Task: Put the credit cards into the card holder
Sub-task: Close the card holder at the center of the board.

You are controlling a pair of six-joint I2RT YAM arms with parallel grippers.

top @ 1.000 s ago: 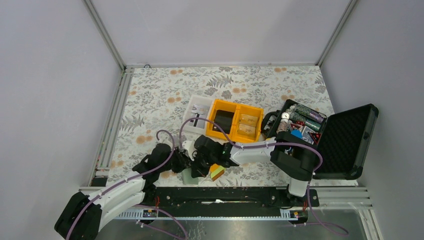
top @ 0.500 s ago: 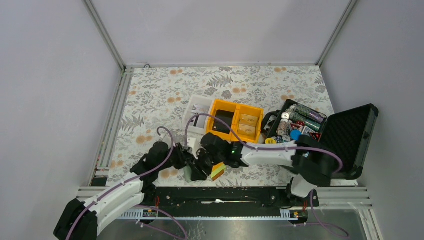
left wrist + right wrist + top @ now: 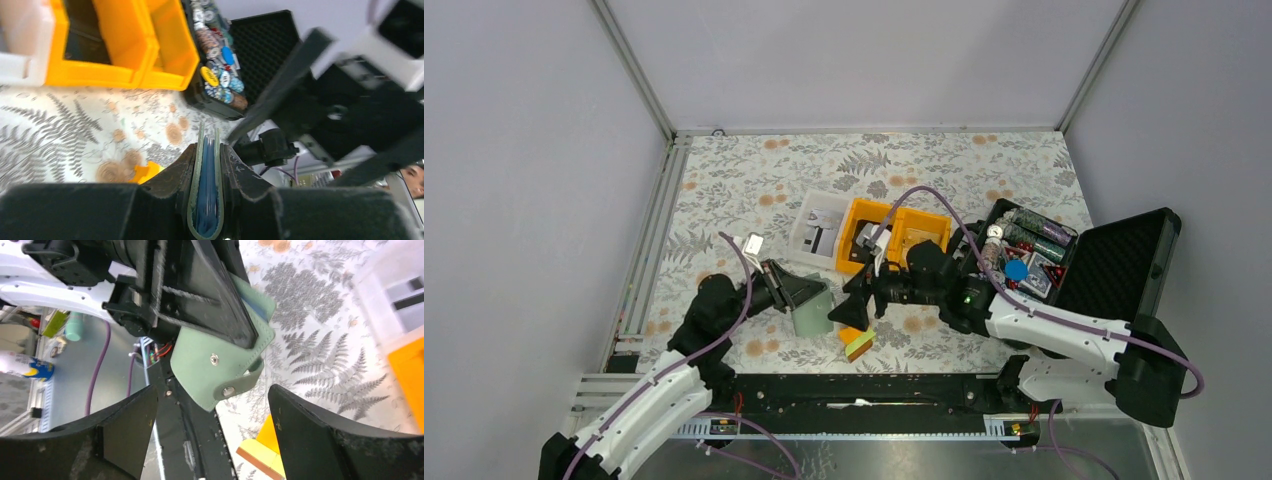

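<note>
My left gripper point(image 3: 796, 292) is shut on the grey-green card holder point(image 3: 813, 310) and holds it folded, above the floral table. In the left wrist view the card holder point(image 3: 205, 200) stands edge-on between both fingers point(image 3: 175, 175), its blue lining showing. My right gripper point(image 3: 852, 305) is open just right of it. The card holder's point(image 3: 215, 365) snap strap hangs between the spread jaws, touching neither. Credit cards lie in the bins behind: a white one with a black stripe point(image 3: 822, 238) in the white bin, a black one point(image 3: 85, 30) in the yellow bin.
An orange-yellow-green wedge block point(image 3: 857, 343) lies on the table under the right gripper. The yellow bins point(image 3: 924, 240) and white bin point(image 3: 809, 212) stand mid-table. A black foam-lined case point(image 3: 1119, 275) with poker chips point(image 3: 1024, 250) stands open at the right.
The right gripper has opened and risen along with the card holder. The left arm has lifted the holder up and away from the table's near edge.
</note>
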